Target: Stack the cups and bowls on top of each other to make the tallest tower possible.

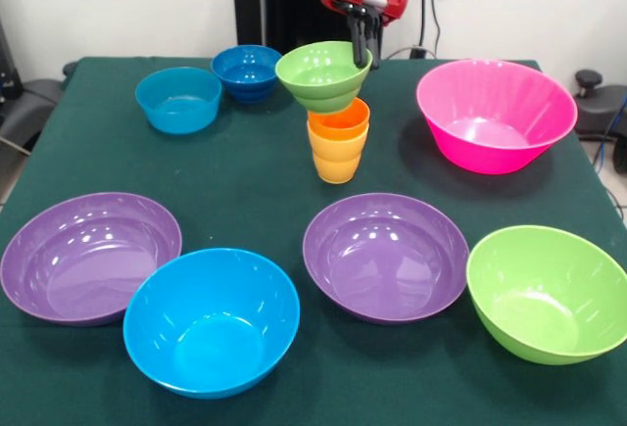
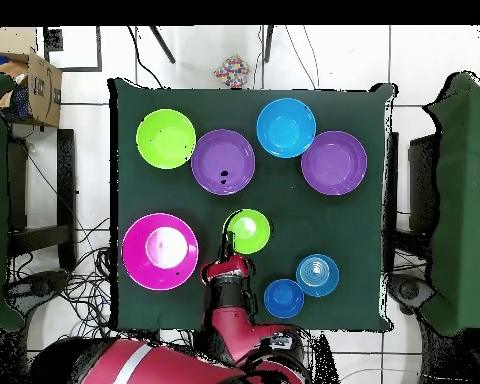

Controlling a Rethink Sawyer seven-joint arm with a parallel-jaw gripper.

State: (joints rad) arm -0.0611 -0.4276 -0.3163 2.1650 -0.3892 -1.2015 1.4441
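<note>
The tower (image 1: 338,142) is sitting mid-table: orange cup nested in the yellow-orange one, and you're holding the small green bowl (image 1: 323,74) tilted on top. Your gripper (image 1: 361,42) is pinching its rim at the right.

The red arm reaches down, its claw (image 1: 361,52) closed and pointing downward.
</note>
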